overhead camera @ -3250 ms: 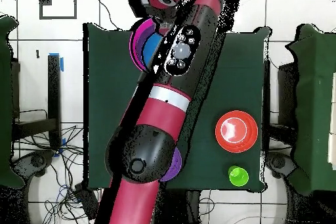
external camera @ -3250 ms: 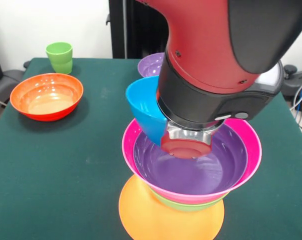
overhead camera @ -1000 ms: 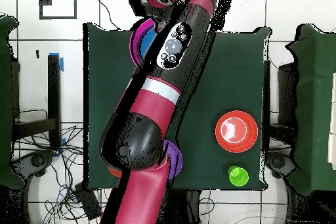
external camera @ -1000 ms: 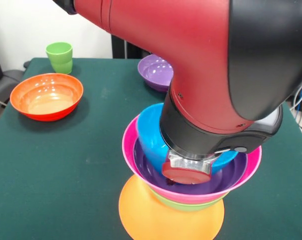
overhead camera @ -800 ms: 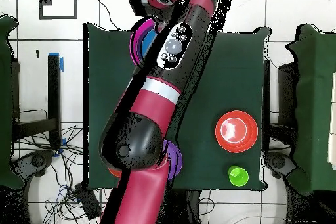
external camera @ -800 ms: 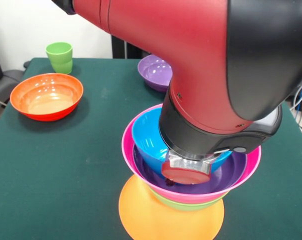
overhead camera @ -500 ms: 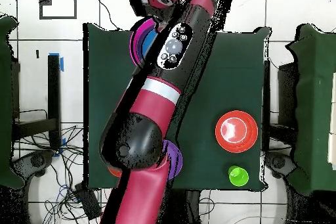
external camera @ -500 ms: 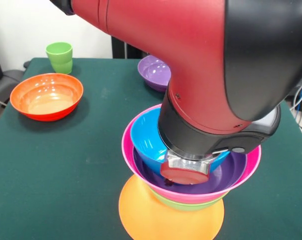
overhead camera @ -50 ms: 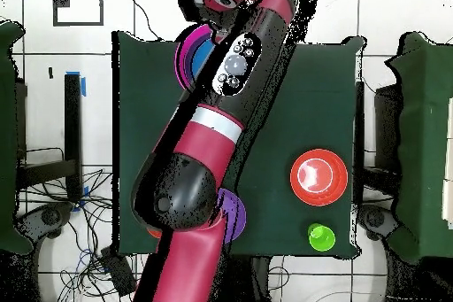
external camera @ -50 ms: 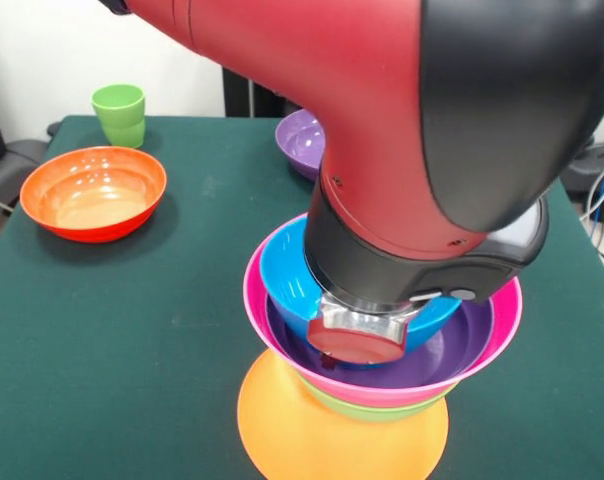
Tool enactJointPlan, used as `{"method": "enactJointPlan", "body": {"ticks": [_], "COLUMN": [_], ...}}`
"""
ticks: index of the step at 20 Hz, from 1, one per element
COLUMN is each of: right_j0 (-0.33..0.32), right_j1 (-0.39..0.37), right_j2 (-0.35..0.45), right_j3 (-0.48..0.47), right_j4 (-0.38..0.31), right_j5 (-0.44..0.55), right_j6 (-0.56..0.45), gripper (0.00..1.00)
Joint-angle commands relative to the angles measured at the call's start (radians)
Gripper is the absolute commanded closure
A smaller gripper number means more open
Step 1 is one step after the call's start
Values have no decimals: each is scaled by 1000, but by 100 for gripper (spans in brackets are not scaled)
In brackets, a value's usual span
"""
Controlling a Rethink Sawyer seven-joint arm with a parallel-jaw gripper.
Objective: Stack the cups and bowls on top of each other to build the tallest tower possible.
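Note:
The tower stands at the table's near edge in the front view: an upturned orange bowl point(external camera @ -50 ms: 312, 425), a sliver of green bowl point(external camera @ -50 ms: 382, 408), a pink bowl point(external camera @ -50 ms: 254, 290) and a purple bowl point(external camera @ -50 ms: 467, 335) nested in it. A blue bowl point(external camera @ -50 ms: 287, 275) sits upright inside the purple one. The arm's black and red wrist point(external camera @ -50 ms: 402, 250) hangs right over the blue bowl and hides most of it. The gripper shows below the wrist, down in the blue bowl. From overhead, the blue bowl point(overhead camera @ -50 ms: 202, 58) peeks out beside the arm point(overhead camera @ -50 ms: 232, 68). The light-green cup point(external camera @ -50 ms: 119, 114) stands at the far left corner.
A red-orange bowl point(external camera @ -50 ms: 93, 192) sits upright at the left, near the cup. A small purple bowl point(external camera @ -50 ms: 300, 135) lies behind the tower, partly covered by the arm. Overhead, the red-orange bowl point(overhead camera @ -50 ms: 317, 177) and the cup point(overhead camera @ -50 ms: 321, 237) are at the right.
The blue bowl, earlier tilted above the pink rim, has come down and now rests level inside the purple bowl. The wrist has sunk and shifted slightly left in the front view.

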Motion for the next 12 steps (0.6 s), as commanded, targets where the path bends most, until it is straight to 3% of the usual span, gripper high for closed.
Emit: {"method": "enactJointPlan", "body": {"ticks": [1,12], "right_j0": [50,138], "right_j1": [-40,-87], "right_j2": [93,236], "right_j3": [86,235], "right_j4": [-89,-189], "right_j5": [-76,-140], "right_j6": [143,88], "gripper": [0,0]}}
